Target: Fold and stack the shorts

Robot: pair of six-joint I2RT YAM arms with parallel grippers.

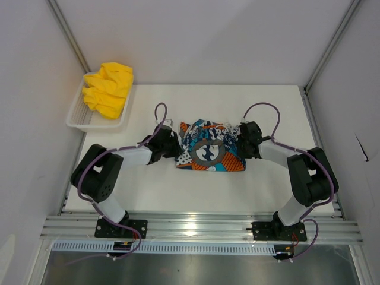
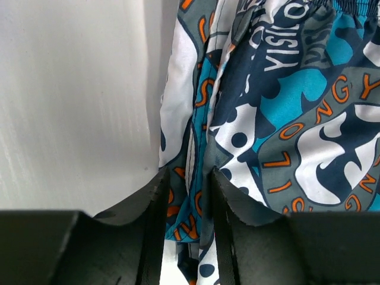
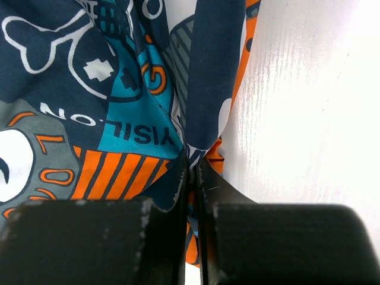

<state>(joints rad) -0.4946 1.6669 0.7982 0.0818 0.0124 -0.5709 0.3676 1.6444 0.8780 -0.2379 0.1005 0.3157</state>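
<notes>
Both grippers' fingertips buried in printed shorts (image 1: 209, 153); left grip seemingly loose.

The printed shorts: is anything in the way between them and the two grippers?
No. The right gripper is pinched shut on the printed shorts, and the left gripper has their edge between its fingers.

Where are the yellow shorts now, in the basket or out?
In: the yellow shorts lie bunched and unfolded inside the basket at the table's far left.
</notes>
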